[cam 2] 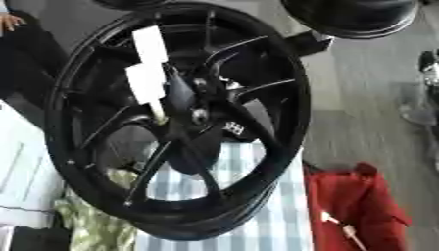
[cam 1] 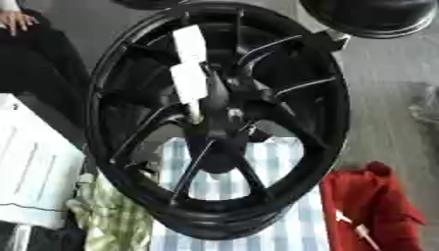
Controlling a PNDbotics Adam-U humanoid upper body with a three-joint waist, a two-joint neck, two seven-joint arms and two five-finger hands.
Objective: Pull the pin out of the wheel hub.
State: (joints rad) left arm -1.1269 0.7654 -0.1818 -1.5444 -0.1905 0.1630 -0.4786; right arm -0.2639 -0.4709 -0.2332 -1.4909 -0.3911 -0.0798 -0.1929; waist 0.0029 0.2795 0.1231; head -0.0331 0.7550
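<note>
black wheel hub (cam 1: 219,122) standing upright, filling the view, over a blue-white striped cloth (cam 1: 257,230). pale pin-like piece (cam 2: 159,112) sticking at the hub's centre, just below two white tags (cam 2: 147,63). red cloth (cam 2: 352,206) lying right of the hub, green checked cloth (cam 1: 107,215) lower left. neither hand showing, so finger state can't be told.

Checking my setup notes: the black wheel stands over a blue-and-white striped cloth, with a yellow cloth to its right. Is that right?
Not quite: the left eye view shows a red cloth, not a yellow one, right of the black wheel. The striped cloth under it is blue and white.
</note>
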